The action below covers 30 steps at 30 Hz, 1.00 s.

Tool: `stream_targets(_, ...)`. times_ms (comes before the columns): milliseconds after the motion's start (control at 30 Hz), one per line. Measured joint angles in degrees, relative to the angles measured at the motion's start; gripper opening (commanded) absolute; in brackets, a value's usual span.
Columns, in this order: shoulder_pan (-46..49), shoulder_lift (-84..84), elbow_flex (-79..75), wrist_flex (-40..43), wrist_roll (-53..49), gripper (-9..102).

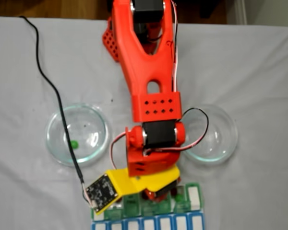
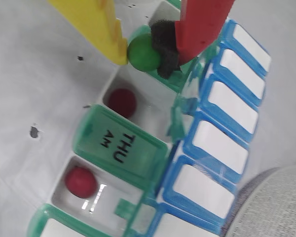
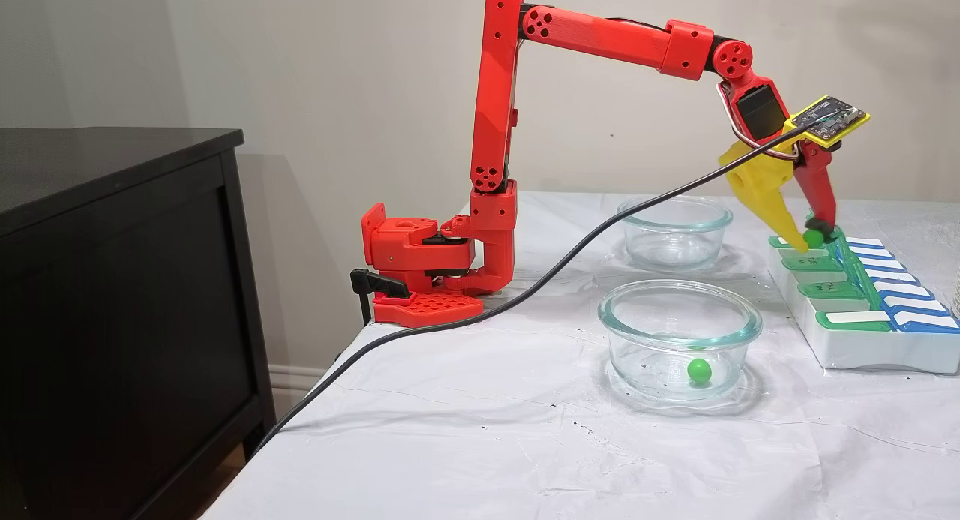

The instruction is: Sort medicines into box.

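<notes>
My gripper (image 2: 144, 58) is shut on a green pill (image 2: 143, 51), pinched between the yellow finger (image 2: 96, 22) and the black pad of the red finger (image 2: 164, 43). It hovers over an open compartment of the box (image 2: 222, 148). Two open compartments below it each hold a red pill (image 2: 122, 102) (image 2: 81, 181), either side of the closed green THU lid (image 2: 121, 145). From the side, the gripper (image 3: 812, 239) tips touch down at the far end of the box (image 3: 862, 355). From above, the gripper (image 1: 158, 195) covers part of the box (image 1: 196, 211). One more green pill (image 3: 698, 370) (image 1: 74, 143) lies in a glass dish.
Two round glass dishes stand on the white cloth: the near dish (image 3: 679, 310) with the green pill and an empty far dish (image 3: 675, 212). A black cable (image 3: 525, 291) trails from the wrist camera over the table edge. A dark cabinet (image 3: 112, 280) stands beside the table.
</notes>
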Motion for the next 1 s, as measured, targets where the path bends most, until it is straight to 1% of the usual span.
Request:
stream_targets(200,0.70,0.00,0.00,4.22,-4.04,0)
stream_targets(300,0.88,0.00,0.00,4.39,-4.92,0)
stream_targets(367,1.49,0.00,0.00,3.34,-5.36,0)
stream_targets(533,1.58,-1.05,-0.44,-2.90,-4.57,0)
stream_targets(667,1.76,-4.13,-2.46,-4.48,-3.69,0)
stream_targets(867,1.76,-4.31,-2.55,-4.83,-3.69,0)
stream_targets(900,1.76,-4.31,-2.55,-4.92,-3.69,3)
stream_targets(967,1.76,-4.31,-2.55,-5.45,-3.96,18)
stream_targets(1000,1.76,-4.31,-2.55,-5.80,-4.39,17)
